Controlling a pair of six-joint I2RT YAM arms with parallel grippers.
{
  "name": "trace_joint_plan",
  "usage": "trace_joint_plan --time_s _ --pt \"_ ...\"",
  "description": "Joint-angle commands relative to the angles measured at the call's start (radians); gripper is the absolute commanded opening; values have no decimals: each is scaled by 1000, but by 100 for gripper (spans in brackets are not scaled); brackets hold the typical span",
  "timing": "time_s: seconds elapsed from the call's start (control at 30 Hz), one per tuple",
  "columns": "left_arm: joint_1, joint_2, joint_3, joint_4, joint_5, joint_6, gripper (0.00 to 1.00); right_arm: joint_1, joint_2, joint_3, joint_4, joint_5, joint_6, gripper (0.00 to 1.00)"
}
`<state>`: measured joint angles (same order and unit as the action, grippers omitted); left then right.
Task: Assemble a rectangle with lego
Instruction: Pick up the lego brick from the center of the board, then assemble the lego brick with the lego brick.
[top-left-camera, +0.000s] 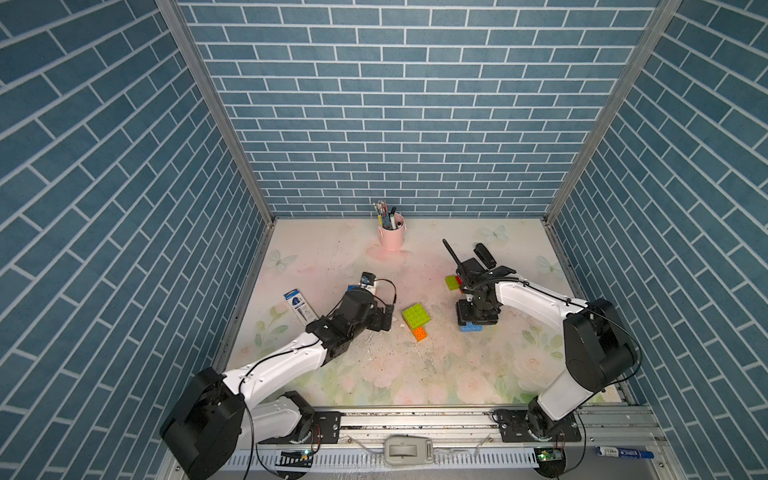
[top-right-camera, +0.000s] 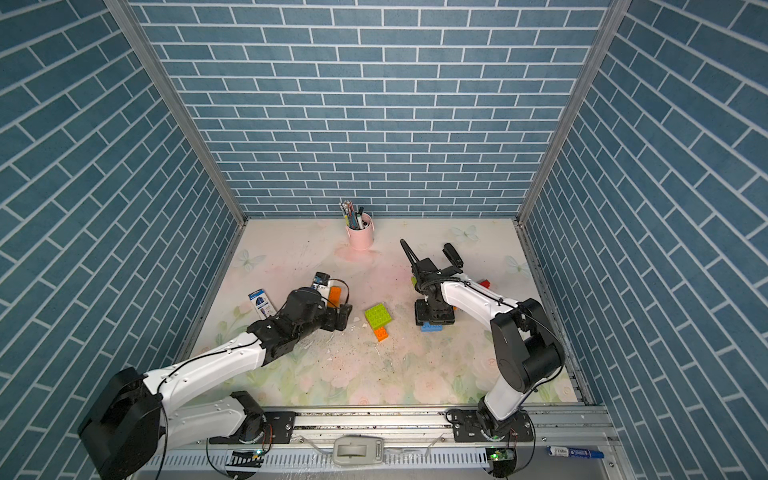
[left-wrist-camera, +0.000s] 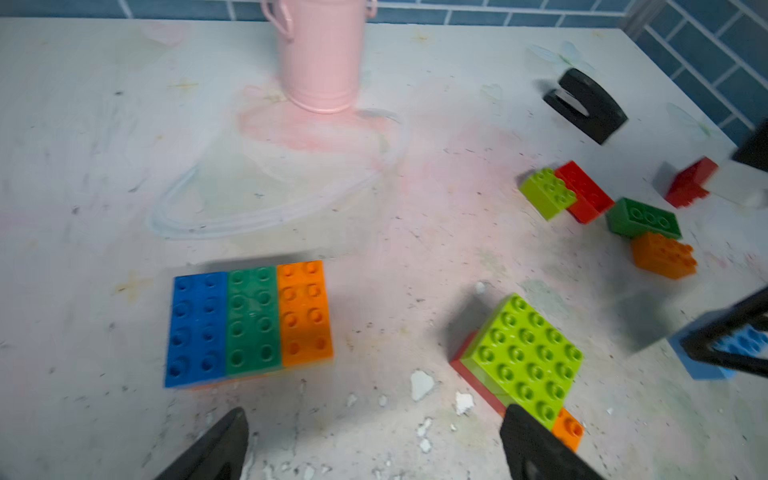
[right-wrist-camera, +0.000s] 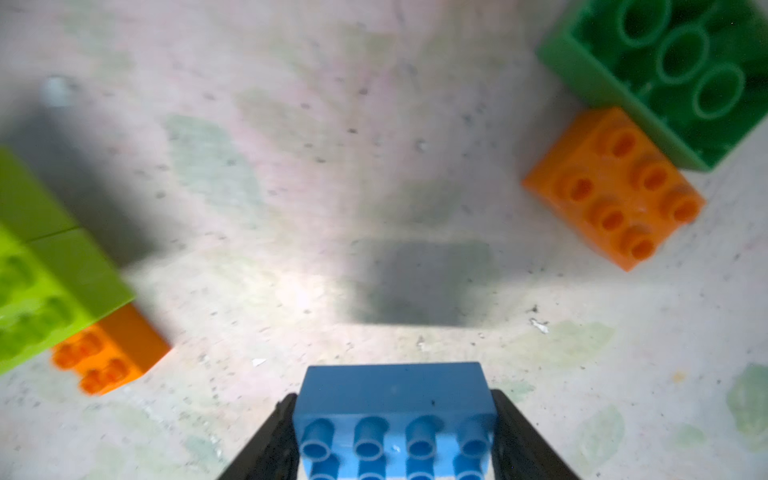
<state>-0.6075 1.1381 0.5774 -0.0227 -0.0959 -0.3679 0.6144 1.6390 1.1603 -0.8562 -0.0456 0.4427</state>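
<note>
My left gripper (left-wrist-camera: 376, 436) is open over bare table, its jaws wide apart. Ahead of it lies a flat block of blue, green and orange lego (left-wrist-camera: 249, 320), of which only an orange edge (top-right-camera: 333, 296) shows in a top view. A lime slab on red and orange bricks (top-left-camera: 417, 319) (left-wrist-camera: 523, 353) sits beside one left finger. My right gripper (right-wrist-camera: 392, 401) is shut on a blue brick (right-wrist-camera: 395, 390) (top-left-camera: 471, 327), studs toward the camera, its shadow on the table ahead. Loose lime (left-wrist-camera: 546, 193), red (left-wrist-camera: 586, 191), upturned green (right-wrist-camera: 665, 70) and orange (right-wrist-camera: 615, 187) bricks lie near it.
A pink cup of pens (top-left-camera: 392, 235) stands at the back middle. A black stapler (top-left-camera: 484, 254) lies behind the right arm, with another red brick (left-wrist-camera: 690, 183) nearby. A blue and white box (top-left-camera: 300, 307) lies at the table's left edge.
</note>
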Motion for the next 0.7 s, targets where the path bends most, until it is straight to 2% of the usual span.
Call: trace_joint_plan --time_s 0.0,0.2,0.4,0.67 --pt "11 3 -14 -69 22 -40 96 75 3 70 -94 -67 -102 54" --pt "11 41 -37 -38 28 -94 96 204 110 195 -116 -51 -119 54" --pt "11 49 -41 -32 32 -94 96 257 196 267 -111 -18 -131 54" --pt "11 51 -51 -26 29 -94 96 283 240 283 -76 8 -104 53"
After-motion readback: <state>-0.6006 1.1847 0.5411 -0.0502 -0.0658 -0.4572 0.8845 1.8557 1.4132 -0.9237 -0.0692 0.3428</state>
